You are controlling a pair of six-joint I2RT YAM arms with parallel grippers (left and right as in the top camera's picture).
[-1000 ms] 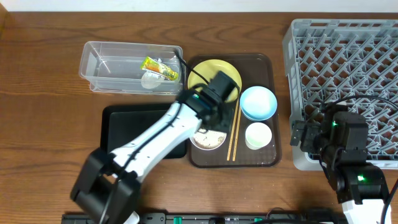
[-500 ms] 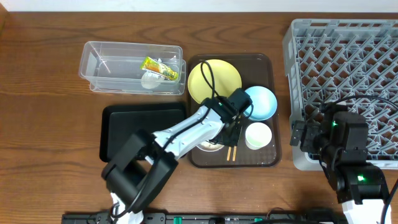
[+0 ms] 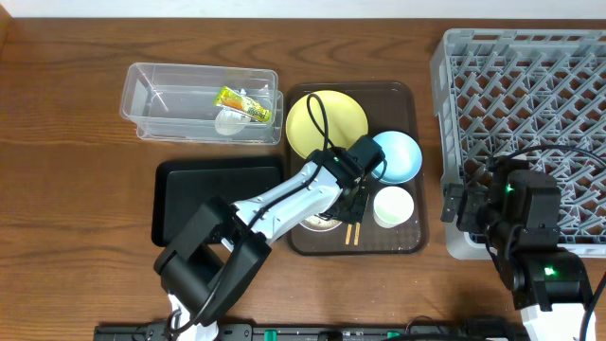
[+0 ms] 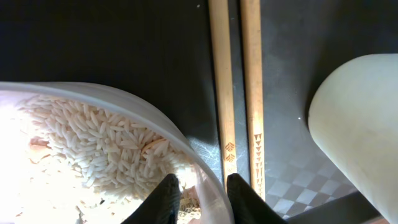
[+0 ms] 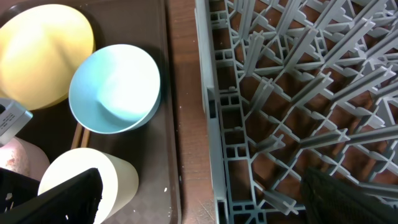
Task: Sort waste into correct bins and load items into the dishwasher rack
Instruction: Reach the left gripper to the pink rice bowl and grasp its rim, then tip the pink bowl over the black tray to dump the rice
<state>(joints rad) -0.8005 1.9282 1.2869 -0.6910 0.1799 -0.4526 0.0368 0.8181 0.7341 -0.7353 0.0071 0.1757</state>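
Because the left wrist camera sits almost on top of it, the white-pinkish bowl point(image 4: 180, 146) fills the near view, its thin pale rim curving between the two dark fingers point(image 4: 165, 199) of the left gripper point(image 4: 202, 202). One finger is inside the bowl and one outside. They do not yet pinch the rim but only straddle it.

The bowl holds a heap of loose white rice point(image 4: 93, 143). It looks rigid and smooth, so it is probably slippery at the lip, and the rice would make it heavier than an empty dish. A rim pinch is the only hold on offer. It would likely need firm pressure and a level carry, since any tilt would spill the grains.

Just beside the bowl lie two wooden chopsticks point(image 4: 222, 81), parallel and close together. Past them stands the small white cup point(image 4: 360, 124). All of these rest on the dark brown serving tray point(image 4: 112, 37).

From overhead, the yellow plate point(image 3: 327, 121) and light blue bowl point(image 3: 398, 152) share the tray's far half. Left of the tray lies the empty black tray point(image 3: 189, 189). Beyond it, the clear tub point(image 3: 199, 68) holds the snack wrapper point(image 3: 244, 104) and crumpled white paper point(image 3: 227, 121).

The right gripper point(image 5: 199, 199) hangs with fingers spread wide at the near left corner of the grey dishwasher rack point(image 3: 530, 85), holding nothing. Everything sits on a wooden table point(image 3: 66, 189).
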